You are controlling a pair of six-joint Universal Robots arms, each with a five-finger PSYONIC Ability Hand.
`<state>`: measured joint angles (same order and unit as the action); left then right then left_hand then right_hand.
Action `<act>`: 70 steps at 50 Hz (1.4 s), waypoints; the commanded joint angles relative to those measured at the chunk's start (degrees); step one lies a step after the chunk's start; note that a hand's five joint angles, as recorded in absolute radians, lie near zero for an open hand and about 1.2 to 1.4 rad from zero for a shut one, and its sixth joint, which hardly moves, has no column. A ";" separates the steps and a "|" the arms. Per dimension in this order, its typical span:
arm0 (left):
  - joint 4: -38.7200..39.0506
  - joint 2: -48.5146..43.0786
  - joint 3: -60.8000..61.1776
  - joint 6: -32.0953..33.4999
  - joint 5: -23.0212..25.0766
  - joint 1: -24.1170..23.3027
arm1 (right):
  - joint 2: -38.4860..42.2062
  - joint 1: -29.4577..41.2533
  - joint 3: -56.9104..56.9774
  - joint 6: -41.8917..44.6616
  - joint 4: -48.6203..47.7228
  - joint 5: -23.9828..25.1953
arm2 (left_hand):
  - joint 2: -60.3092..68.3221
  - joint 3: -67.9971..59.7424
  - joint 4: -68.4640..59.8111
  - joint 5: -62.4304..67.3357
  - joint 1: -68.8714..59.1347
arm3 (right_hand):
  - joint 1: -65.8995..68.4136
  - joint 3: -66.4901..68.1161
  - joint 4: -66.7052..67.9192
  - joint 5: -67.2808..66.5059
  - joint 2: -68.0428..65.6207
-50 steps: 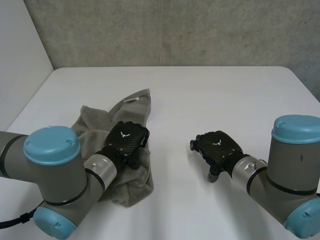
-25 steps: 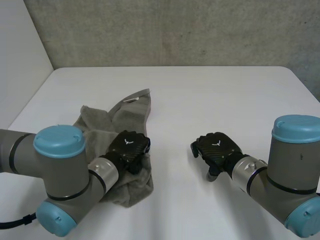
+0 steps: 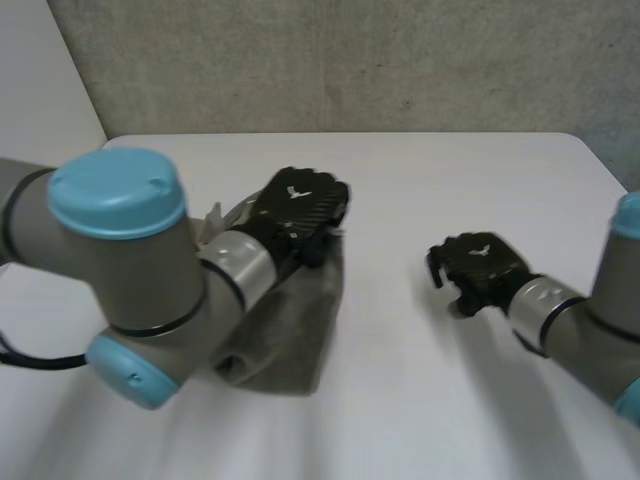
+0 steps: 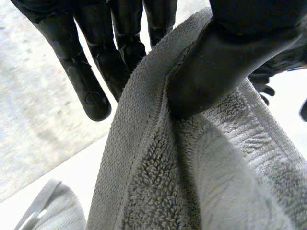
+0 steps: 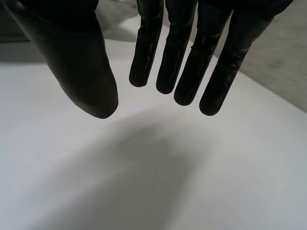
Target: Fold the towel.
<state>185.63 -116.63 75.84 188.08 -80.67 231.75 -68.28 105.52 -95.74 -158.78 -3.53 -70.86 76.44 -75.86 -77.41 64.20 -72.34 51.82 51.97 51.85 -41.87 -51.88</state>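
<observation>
The left arm [image 3: 130,270] hides the 9 o'clock half of the towel [image 3: 300,335]; how far the cloth spreads behind it cannot be told. The left hand [image 3: 298,205] pinches a towel edge between thumb [image 4: 225,67] and fingers [image 4: 84,76], the cloth hanging down to the table [image 3: 450,170]. The right hand [image 3: 478,268], at 3 o'clock of the towel, has straight, spread fingers and holds nothing. Since the earlier frame the left hand has risen toward 1 o'clock, lifting the edge; the right hand has shifted toward 3 o'clock.

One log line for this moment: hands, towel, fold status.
left hand: pinching towel edge, held up | right hand: open, empty, over table | towel: hanging, lower part on table | fold: not done
</observation>
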 commanded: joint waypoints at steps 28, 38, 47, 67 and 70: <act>-12.67 -17.67 -29.44 -3.08 -5.90 -19.49 | -9.24 -17.80 3.63 -7.68 5.81 9.86 | -66.23 65.65 67.20 -63.99 62.12 | -27.92 -28.07 -27.95 27.97 27.99; -12.40 -6.68 -18.88 -2.28 -5.55 -10.44 | -9.24 -15.08 3.28 -7.95 5.90 9.86 | -65.89 65.31 66.86 -63.65 61.79 | -29.29 -29.44 -29.32 29.34 29.35; -11.35 -0.70 -7.65 -2.19 -5.20 0.62 | -9.15 -5.61 2.58 -7.60 5.90 9.34 | -64.71 64.14 65.69 -62.48 60.61 | -29.29 -29.44 -29.32 29.34 29.35; -2.56 0.00 8.44 7.20 -4.76 18.55 | 15.79 16.29 24.96 0.23 6.08 8.29 | -59.83 59.26 60.80 -57.60 55.73 | -27.27 -27.42 -27.30 27.32 27.33; -2.56 -0.26 9.32 9.75 -4.24 20.06 | 19.74 17.70 30.33 0.49 8.17 7.32 | -59.83 59.26 60.80 -57.60 55.73 | -27.10 -27.25 -27.13 27.16 27.17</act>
<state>181.44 -116.77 82.72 191.06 -85.59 247.21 -57.67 119.72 -76.71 -160.14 2.18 -61.93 15.15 -15.21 -14.27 6.10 -14.67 25.30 25.29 24.90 -13.93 -25.36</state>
